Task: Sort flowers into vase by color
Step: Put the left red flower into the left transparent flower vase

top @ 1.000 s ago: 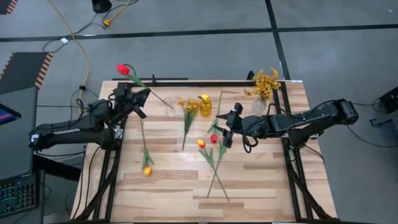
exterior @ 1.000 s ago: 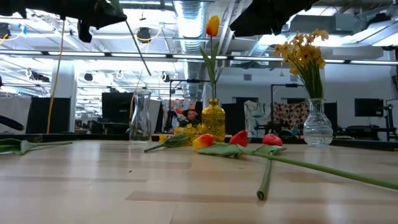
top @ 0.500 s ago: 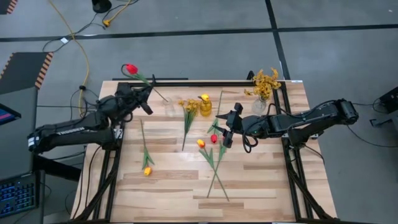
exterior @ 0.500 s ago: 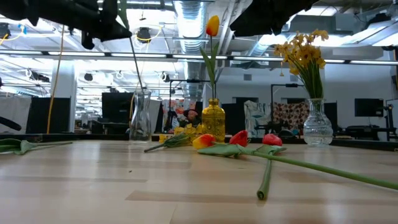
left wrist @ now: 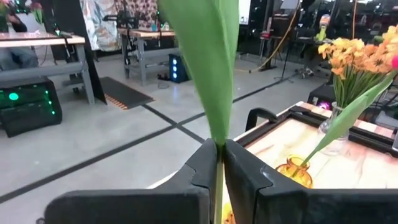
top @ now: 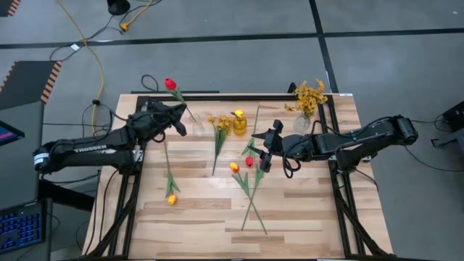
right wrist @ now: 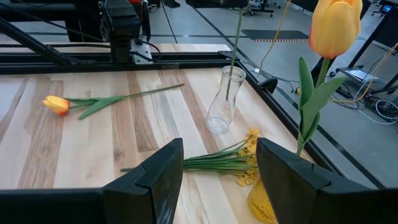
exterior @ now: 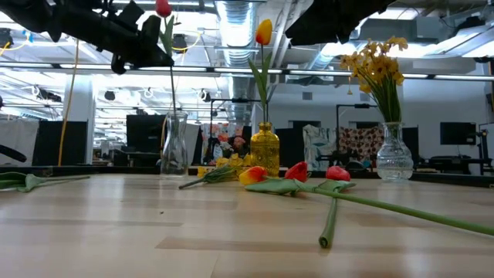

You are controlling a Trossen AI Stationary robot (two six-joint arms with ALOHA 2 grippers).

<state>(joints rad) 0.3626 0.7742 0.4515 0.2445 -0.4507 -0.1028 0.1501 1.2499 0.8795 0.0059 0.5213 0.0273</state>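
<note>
The left gripper (top: 172, 118) is closed on the stem of a red tulip (top: 170, 84), and the left wrist view shows its two fingers (left wrist: 205, 163) pressed together around that stem below a broad green leaf. In the low view the flower (exterior: 163, 8) stands almost upright, its thin stem running straight down into the mouth of the clear glass vase (exterior: 173, 144), so the long axis already lines up with the vase's neck. The gripper sits just beside and above the clear vase; the stem's lower end appears to be inside it, though how deep it reaches cannot be told. The coming move likely turns on keeping the stem vertical over the clear vase while lowering or letting go.

The right gripper (top: 262, 151) waits half open and empty, well to the side of the clear vase, beyond the yellow vase (top: 239, 125), over loose tulips (top: 249, 162) on the tabletop (top: 304, 210). The left arm is plainly nearer.
</note>
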